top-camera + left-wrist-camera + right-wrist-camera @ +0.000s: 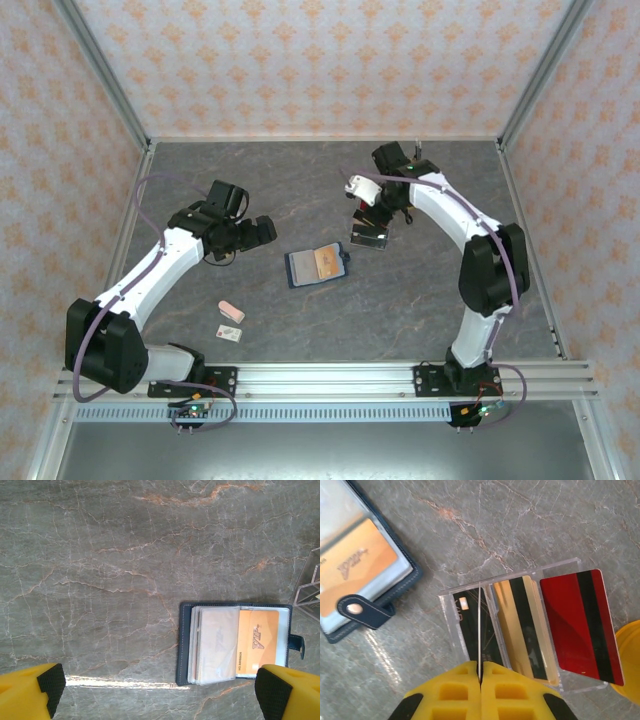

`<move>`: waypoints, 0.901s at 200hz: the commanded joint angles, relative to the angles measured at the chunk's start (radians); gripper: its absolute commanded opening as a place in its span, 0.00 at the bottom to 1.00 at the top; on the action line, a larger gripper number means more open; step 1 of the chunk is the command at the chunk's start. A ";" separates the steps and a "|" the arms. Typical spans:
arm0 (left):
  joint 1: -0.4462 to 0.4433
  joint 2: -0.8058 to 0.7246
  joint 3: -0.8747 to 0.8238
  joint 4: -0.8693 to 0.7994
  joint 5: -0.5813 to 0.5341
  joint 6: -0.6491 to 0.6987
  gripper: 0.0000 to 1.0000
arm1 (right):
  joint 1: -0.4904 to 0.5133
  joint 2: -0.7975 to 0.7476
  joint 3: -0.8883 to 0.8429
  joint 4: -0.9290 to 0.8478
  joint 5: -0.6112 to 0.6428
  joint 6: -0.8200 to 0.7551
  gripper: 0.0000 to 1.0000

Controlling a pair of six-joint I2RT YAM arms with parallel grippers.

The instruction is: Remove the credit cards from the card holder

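Navy wallet [318, 266] lies open mid-bench [420, 300], an orange card [257, 642] in its pocket. The left pincer [161, 689] hangs spread wide near it. The right pincer [480, 672] is clamped on a thin card [479, 625], edge-on over a clear tray [560, 565] holding cards [580, 625].

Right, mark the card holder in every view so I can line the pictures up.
Top external: the card holder lies open mid-table, between the two arms.
Left wrist: the holder is at lower right, open, with its strap tab on the right side.
Right wrist: the holder is in the upper left corner, cut off by the frame.
Shared landmark: the clear tray, just beyond the holder's strap side.
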 commanded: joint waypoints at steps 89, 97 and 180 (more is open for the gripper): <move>0.012 0.003 0.001 -0.019 0.020 0.016 1.00 | -0.036 0.126 0.130 -0.140 -0.034 -0.199 0.00; 0.012 0.001 -0.002 -0.018 0.021 0.015 1.00 | -0.036 0.131 0.128 -0.139 -0.029 -0.200 0.00; 0.012 -0.001 -0.015 -0.010 0.031 0.015 1.00 | -0.037 0.163 0.161 -0.149 -0.034 -0.174 0.16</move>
